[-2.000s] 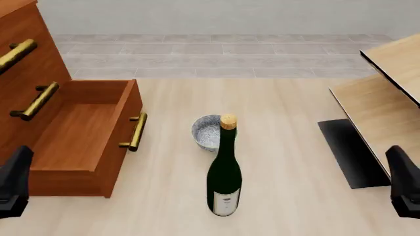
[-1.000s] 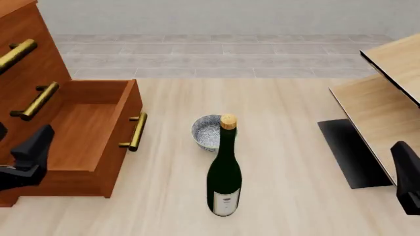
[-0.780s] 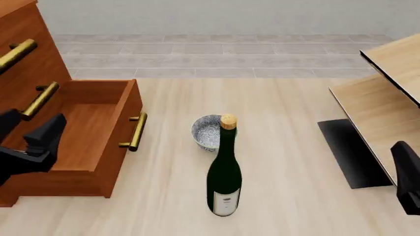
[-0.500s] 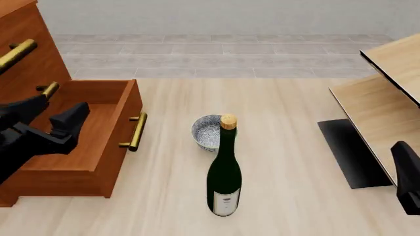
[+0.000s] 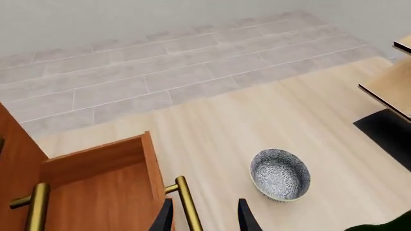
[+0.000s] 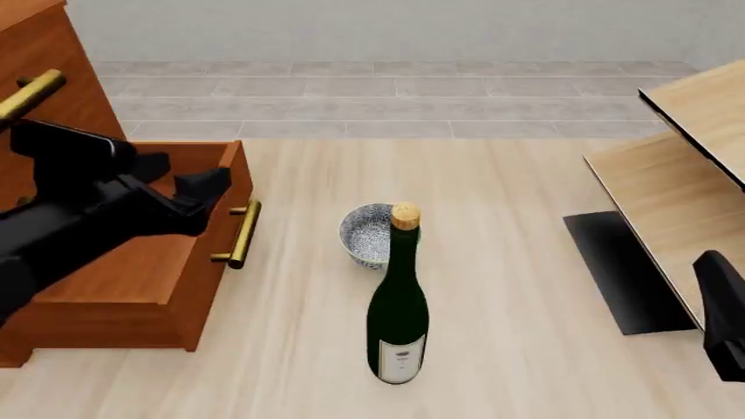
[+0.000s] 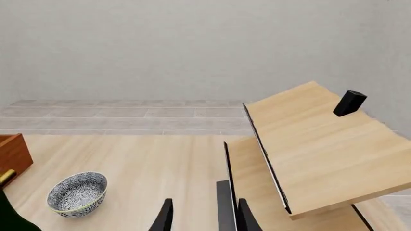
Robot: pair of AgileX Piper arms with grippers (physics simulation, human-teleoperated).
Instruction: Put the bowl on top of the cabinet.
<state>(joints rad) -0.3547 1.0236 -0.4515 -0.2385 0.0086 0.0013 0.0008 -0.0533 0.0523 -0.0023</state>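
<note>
The left gripper [image 6: 192,183] hangs over the open drawer [image 6: 140,253] of the reddish-brown cabinet [image 6: 52,105], its jaws parted and holding nothing. In the left wrist view the two fingertips [image 5: 164,217] show a clear gap between them, with the drawer's brass bar handle [image 5: 187,204] just beside that gap.

The speckled bowl [image 6: 370,234] sits upright on the pale wood floor, ahead of the left jaws and off to their right side, well apart from them. A dark green corked wine bottle [image 6: 399,314] stands just on the near side of the bowl, its cork [image 6: 404,216] overlapping the bowl's rim in the front view; whether they touch I cannot tell.

The right gripper [image 6: 721,323] waits low at the edge of the front view. Its fingertips [image 7: 165,217] appear a little apart in the right wrist view, with nothing between them. The pale light-wood furniture [image 7: 314,144] lies directly ahead of those jaws.

I judge this to be the approach step: the bowl is not yet grasped and the cabinet top is not yet reached. The next move calls for carrying the left jaws across and down to straddle the bowl's rim on the side away from the bottle, so the bottle is not knocked.
</note>
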